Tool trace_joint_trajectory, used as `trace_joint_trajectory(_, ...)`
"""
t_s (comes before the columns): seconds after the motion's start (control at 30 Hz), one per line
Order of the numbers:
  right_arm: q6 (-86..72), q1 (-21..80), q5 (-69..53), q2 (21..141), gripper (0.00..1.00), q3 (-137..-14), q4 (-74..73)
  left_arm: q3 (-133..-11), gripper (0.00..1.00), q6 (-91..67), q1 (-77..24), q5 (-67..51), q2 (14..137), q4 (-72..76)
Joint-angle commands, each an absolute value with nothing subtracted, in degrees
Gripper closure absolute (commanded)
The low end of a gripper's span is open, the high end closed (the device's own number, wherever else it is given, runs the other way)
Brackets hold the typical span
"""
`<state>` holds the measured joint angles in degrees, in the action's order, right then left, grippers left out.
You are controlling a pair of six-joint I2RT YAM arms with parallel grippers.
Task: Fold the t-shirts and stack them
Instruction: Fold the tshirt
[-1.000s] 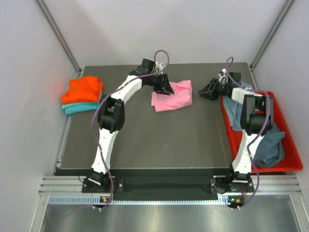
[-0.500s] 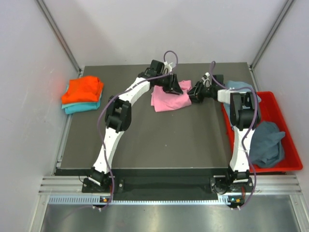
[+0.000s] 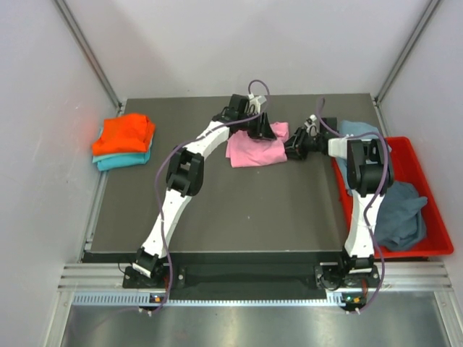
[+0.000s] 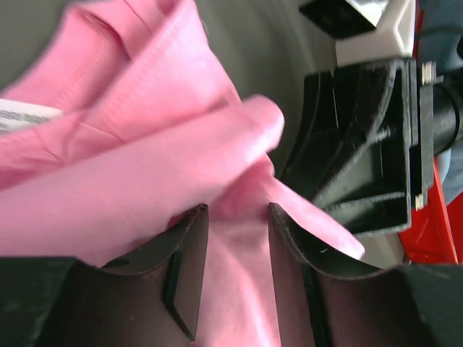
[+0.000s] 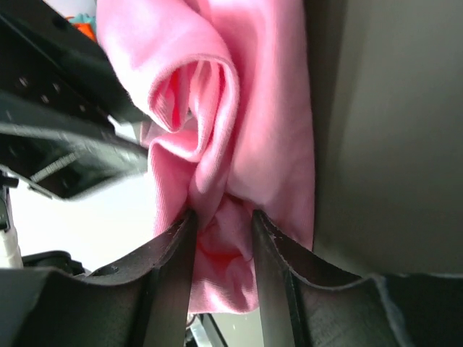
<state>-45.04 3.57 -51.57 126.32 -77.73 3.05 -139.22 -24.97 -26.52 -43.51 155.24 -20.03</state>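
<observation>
The pink t-shirt [image 3: 255, 152] lies folded at the back middle of the table. My left gripper [image 3: 262, 131] is at its far right corner; in the left wrist view the gripper [image 4: 233, 217] is closed around a fold of pink t-shirt [image 4: 166, 166]. My right gripper [image 3: 293, 147] is at the shirt's right edge, close to the left one; in the right wrist view the gripper [image 5: 223, 220] pinches a bunched fold of pink t-shirt [image 5: 239, 108]. An orange t-shirt [image 3: 124, 133] lies folded on a teal t-shirt [image 3: 116, 162] at the far left.
A red bin [image 3: 430, 189] stands at the right edge with a dark slate t-shirt [image 3: 401, 217] in it. A grey-blue t-shirt [image 3: 356, 132] hangs over its far left rim. The two grippers are almost touching.
The right gripper has moved left from beside the bin to the pink shirt's right edge. The left gripper has moved right along the shirt's far edge. Both now hold pink cloth.
</observation>
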Motion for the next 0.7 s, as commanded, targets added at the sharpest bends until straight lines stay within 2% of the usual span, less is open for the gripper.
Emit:
trace_joint_trajectory(0.0, -43.8, 3.3, -52.7, 121.1, 0.62, -74.9, 2.4, -142.6, 0.57, -25.3, -26.5, -42.4, 155.0, -13.2)
trace_joint_trajectory(0.47, -40.8, 3.3, -52.1, 119.9, 0.62, -73.4, 0.4, -144.1, 0.57, -26.3, -26.4, -39.8, 157.1, -7.9)
trace_joint_trajectory(0.67, -40.3, 3.3, -51.9, 117.9, 0.60, -70.8, 0.3, -148.4, 0.57, -22.8, -26.2, -32.3, 160.7, -4.6)
